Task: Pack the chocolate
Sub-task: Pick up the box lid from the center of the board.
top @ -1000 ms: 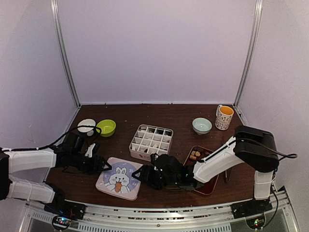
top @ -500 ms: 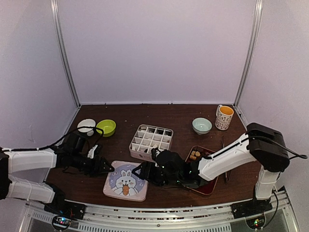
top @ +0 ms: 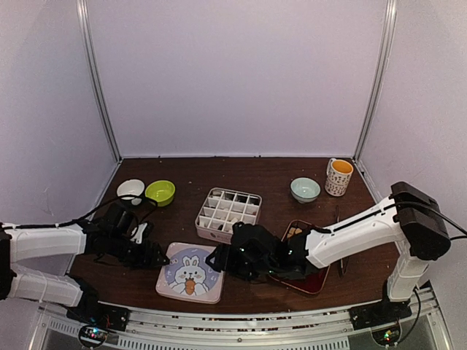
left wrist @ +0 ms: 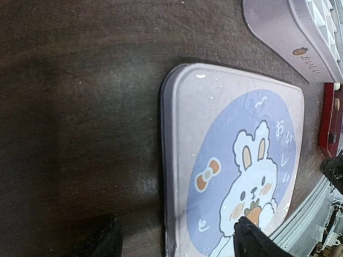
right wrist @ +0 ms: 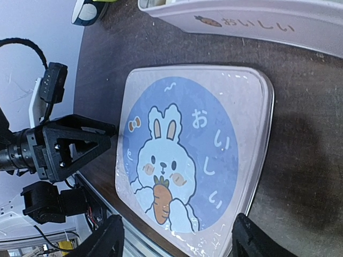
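Note:
The chocolate [top: 294, 232] shows as a few tan pieces on a red tray [top: 315, 281] at the right, partly hidden by my right arm. A white divided box [top: 229, 211] stands mid-table. Its flat lid [top: 191, 272], printed with a bunny and carrot, lies on the table near the front edge. My left gripper [top: 153, 254] is open at the lid's left edge [left wrist: 167, 160], one finger [left wrist: 252, 243] over the lid [left wrist: 236, 160]. My right gripper [top: 222, 259] is open at the lid's right side, the lid [right wrist: 193, 155] lying ahead of its fingers [right wrist: 254, 241].
A white bowl [top: 130, 190] and a green bowl [top: 160, 192] sit at the back left. A pale blue bowl [top: 305, 189] and a patterned mug [top: 338, 176] stand at the back right. The box wall [right wrist: 257, 24] is just beyond the lid.
The lid shifted right and now lies flat near the front edge. Both grippers have widened slightly; neither has moved much to the side.

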Controlling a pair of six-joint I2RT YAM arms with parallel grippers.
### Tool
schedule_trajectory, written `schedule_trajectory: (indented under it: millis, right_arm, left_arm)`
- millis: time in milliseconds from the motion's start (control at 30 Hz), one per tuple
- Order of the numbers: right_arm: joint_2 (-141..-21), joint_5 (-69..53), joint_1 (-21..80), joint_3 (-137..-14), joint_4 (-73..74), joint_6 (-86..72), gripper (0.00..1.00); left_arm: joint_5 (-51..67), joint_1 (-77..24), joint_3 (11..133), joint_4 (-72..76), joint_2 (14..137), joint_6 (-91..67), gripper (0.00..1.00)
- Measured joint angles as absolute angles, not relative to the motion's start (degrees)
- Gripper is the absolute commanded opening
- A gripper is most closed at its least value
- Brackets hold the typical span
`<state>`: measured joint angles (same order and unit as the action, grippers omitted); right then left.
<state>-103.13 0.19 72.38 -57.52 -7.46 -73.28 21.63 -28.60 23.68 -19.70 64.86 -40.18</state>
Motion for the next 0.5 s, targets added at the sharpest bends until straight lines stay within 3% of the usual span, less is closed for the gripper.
schedule_trajectory:
  millis: [367, 500]
  right_arm:
    - [-104.2, 0.0, 73.1, -57.6, -5.5, -75.4, 0.63]
    - [-104.9, -0.2, 73.1, -57.6, -5.6, -75.4, 0.57]
  left_arm:
    - [17.7, -35.0, 24.2, -20.0, 64.9, -44.0, 0.74]
    - [17.4, -37.4, 24.6, -20.7, 65.1, -45.6, 0.74]
